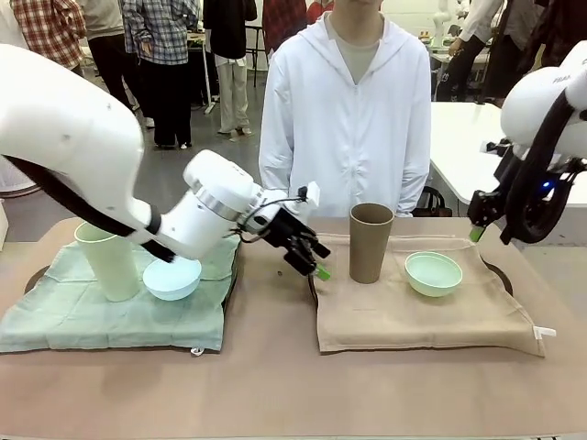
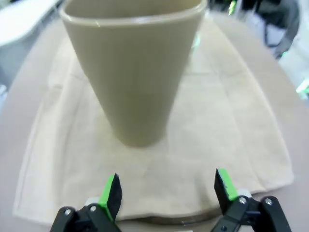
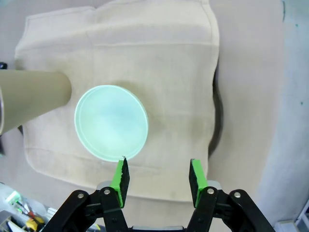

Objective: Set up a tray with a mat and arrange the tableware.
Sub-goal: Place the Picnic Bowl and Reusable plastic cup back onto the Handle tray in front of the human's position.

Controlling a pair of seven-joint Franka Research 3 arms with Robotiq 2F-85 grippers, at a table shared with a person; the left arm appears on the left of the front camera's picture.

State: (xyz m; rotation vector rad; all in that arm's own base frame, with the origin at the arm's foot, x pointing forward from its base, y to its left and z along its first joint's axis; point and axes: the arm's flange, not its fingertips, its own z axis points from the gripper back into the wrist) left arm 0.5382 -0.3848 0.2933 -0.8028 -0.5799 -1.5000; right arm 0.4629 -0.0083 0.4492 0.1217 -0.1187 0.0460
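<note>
On the left green cloth mat [image 1: 110,312] we count one smooth pale green cup [image 1: 108,261] and one light blue bowl [image 1: 172,278], on the right beige mat [image 1: 422,316] one brown cup [image 1: 371,242] and one mint bowl [image 1: 433,273], with our left gripper [image 2: 166,188] and right gripper [image 3: 158,176] both spread, holding nothing.

The tall cup [image 1: 371,242] on the right was brown, and it stood on a tan mat [image 1: 422,312]. The small bowl [image 1: 433,273] beside it was mint green. On the left, the other tall cup [image 1: 107,261] was pale green and the other bowl [image 1: 172,278] was light blue. Both sat on a soft green mat [image 1: 101,316]. The table [image 1: 275,385] was light brown. The robot arms were white. The left gripper [image 1: 310,255] and the right gripper [image 3: 158,177] were black with bright green pads. The person [image 1: 348,110] wore a white jacket.
</note>
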